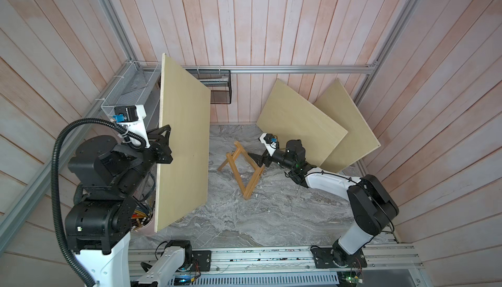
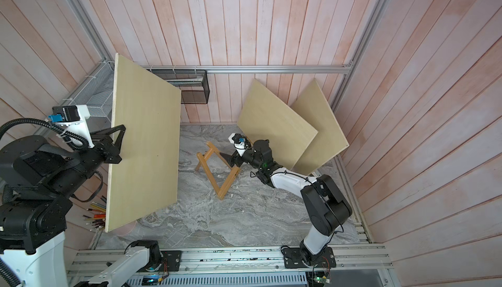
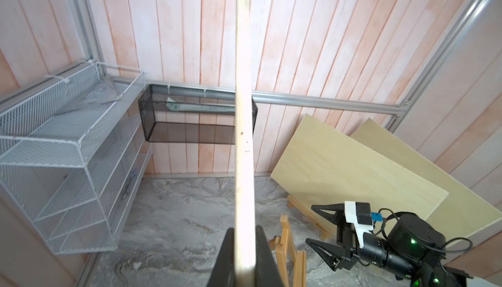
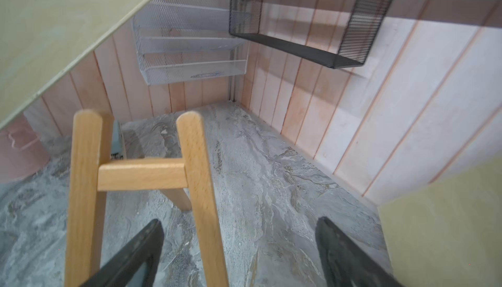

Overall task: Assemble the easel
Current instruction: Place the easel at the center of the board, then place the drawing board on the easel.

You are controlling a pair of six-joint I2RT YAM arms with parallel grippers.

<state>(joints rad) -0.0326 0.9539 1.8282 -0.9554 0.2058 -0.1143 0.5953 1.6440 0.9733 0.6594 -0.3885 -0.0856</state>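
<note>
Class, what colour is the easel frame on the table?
Easel frame: warm orange-tan wood, clearest in the right wrist view.

Even, soft daylight with faint shadows and no glare; wrist views blur up close, straight lines bow at edges.

grey marbled tabletop (image 1: pixel 271 217). a wooden easel frame (image 1: pixel 237 174) stands on it right at the right gripper (image 3: pixel 310 223), one rail passing between its spread jaws. behind that gripper, a front board (image 1: pixel 301 125) and a rear board (image 1: pixel 350 125) rest on their lower edges, leaning on the wall. at the table's front left stands a pink cup (image 4: pixel 19 149).
</note>
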